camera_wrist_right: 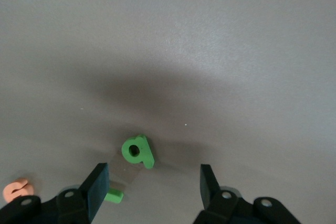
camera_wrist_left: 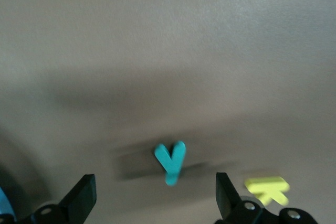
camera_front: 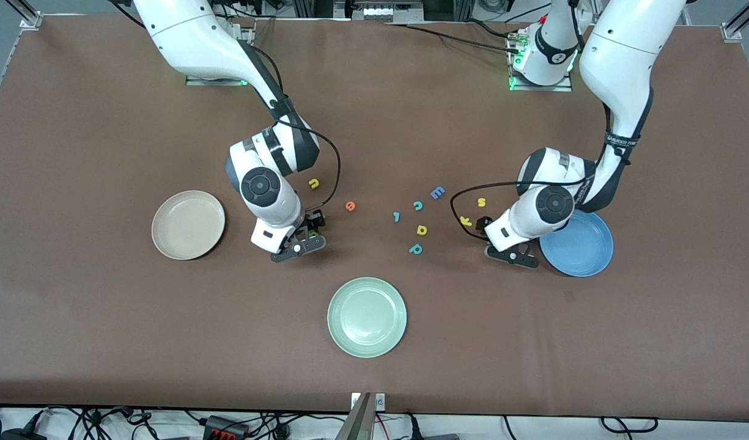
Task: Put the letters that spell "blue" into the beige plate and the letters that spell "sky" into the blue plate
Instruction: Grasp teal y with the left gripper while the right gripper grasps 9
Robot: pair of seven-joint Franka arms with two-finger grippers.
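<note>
Between the fingers of the right pincer (camera_wrist_right: pixel 152 192), low on the worktop (camera_front: pixel 105 122), sits the green b (camera_wrist_right: pixel 137 151). It lies flat, just ahead of the tips and a bit toward one finger, w/ its stem slanted across the gap, not square to it. The fingers are apart, one on each side, and touch nothing yet. A small light-green bar l (camera_wrist_right: pixel 113 196) lies right by one finger, so a squeeze could bump it. I think the next move is to drop straight down and pinch the b.

The orange e (camera_front: pixel 350 206) and yellow u (camera_front: pixel 313 183) lie near this arm too. The beige plate (camera_front: pixel 188 224) is beside it, toward the right arm's end, w/ nothing in it.

Left pincer (camera_wrist_left: pixel 155 200) is wide open, holding nothing, low over the worktop. The teal y (camera_wrist_left: pixel 171 161) lies flat about midway between its fingers, fork end pointing away from the wrist, stem pointing back at it. So the long way of the y runs along the fingers, which I judge makes for a thin, easy pinch. The yellow k (camera_wrist_left: pixel 268 190) lies just outside one finger. The yellow s (camera_front: pixel 482 201) is close by. The blue plate (camera_front: pixel 585 256) is right next to this arm, partly under it, w/ no letters that I can see.
</note>
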